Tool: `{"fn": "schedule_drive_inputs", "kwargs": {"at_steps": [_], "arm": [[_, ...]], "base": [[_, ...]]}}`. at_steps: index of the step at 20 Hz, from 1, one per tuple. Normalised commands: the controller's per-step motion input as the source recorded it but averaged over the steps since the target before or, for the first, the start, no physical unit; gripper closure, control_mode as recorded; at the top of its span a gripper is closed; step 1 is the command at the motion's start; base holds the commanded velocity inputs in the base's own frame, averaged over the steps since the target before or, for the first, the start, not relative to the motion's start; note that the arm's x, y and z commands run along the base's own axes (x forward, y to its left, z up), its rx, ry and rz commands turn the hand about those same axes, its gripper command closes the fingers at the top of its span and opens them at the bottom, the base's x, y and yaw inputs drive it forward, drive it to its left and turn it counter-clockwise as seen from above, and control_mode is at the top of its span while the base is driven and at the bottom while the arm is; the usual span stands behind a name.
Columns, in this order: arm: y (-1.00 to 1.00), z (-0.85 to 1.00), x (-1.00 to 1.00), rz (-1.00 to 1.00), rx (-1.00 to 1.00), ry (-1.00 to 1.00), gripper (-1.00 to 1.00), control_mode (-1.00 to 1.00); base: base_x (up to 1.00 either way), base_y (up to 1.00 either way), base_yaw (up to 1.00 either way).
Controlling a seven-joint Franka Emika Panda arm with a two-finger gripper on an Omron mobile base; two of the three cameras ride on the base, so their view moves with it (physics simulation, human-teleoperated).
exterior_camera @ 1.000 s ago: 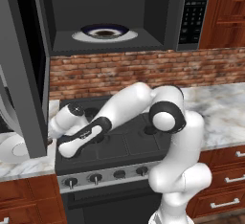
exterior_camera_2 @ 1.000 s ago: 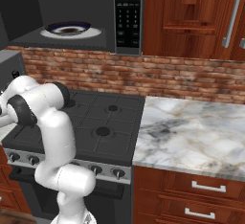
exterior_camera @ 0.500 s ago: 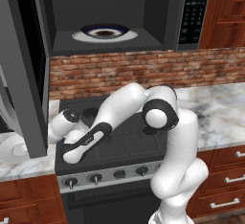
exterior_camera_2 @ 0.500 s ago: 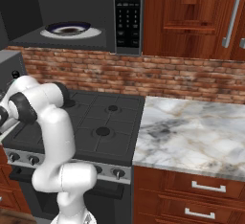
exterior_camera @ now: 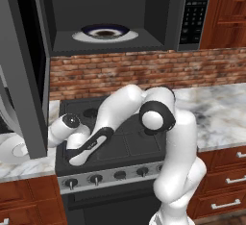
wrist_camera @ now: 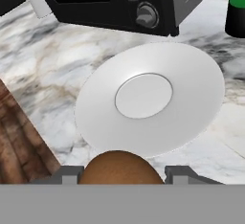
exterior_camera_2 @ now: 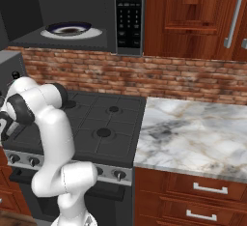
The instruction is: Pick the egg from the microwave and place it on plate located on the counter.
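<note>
While the arm is reaching low to the far left, I am holding the egg (wrist_camera: 120, 168) above the plate (wrist_camera: 191, 103).

I am seeing the jaws closed on the brown egg at the near edge of the hand view, with the glossy white plate lying on the marble table (wrist_camera: 43, 65) beneath. Behind the plate a dark appliance with a round knob (wrist_camera: 146, 15) is standing; a green bottle (wrist_camera: 236, 7) is sitting at the right. Up in the open microwave (exterior_camera: 115, 12), a blue-rimmed dish (exterior_camera: 104, 31) is resting.
</note>
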Motion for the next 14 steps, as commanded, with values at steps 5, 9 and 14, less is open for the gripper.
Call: {"fn": "schedule_drive_inputs", "kwargs": {"at_steps": [5, 9, 14], "arm": [[0.0, 0.0, 0.23, 0.0, 0.0, 0.0, 1.0, -1.0], [0.08, 0.0, 0.13, 0.0, 0.0, 0.0, 1.0, -1.0], [0.11, 0.02, 0.19, 0.0, 0.0, 0.0, 1.0, -1.0]], "base": [[0.0, 0.0, 0.0], [0.0, 0.0, 0.0], [0.0, 0.0, 0.0]]}}
